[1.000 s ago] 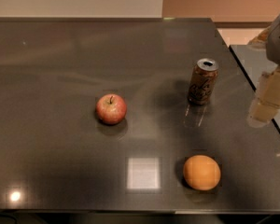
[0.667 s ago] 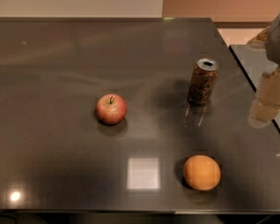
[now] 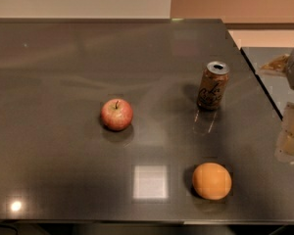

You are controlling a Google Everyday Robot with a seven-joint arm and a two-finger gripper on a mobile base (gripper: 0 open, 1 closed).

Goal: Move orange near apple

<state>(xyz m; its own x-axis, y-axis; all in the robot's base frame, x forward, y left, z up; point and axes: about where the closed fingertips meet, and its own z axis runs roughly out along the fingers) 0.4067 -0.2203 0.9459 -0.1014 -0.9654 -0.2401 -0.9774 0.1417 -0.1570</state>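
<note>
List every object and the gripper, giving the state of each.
orange: resting on the table near its front edge, not held.
apple: upright, stem up, apart from the orange.
can: standing upright.
gripper: at the right edge, apart from the orange.

The cursive lettering on the can (image 3: 212, 86) cannot be read.

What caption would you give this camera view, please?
Tabletop scene: orange, apple and can sit apart on dark table; gripper hovers at right edge.
</note>
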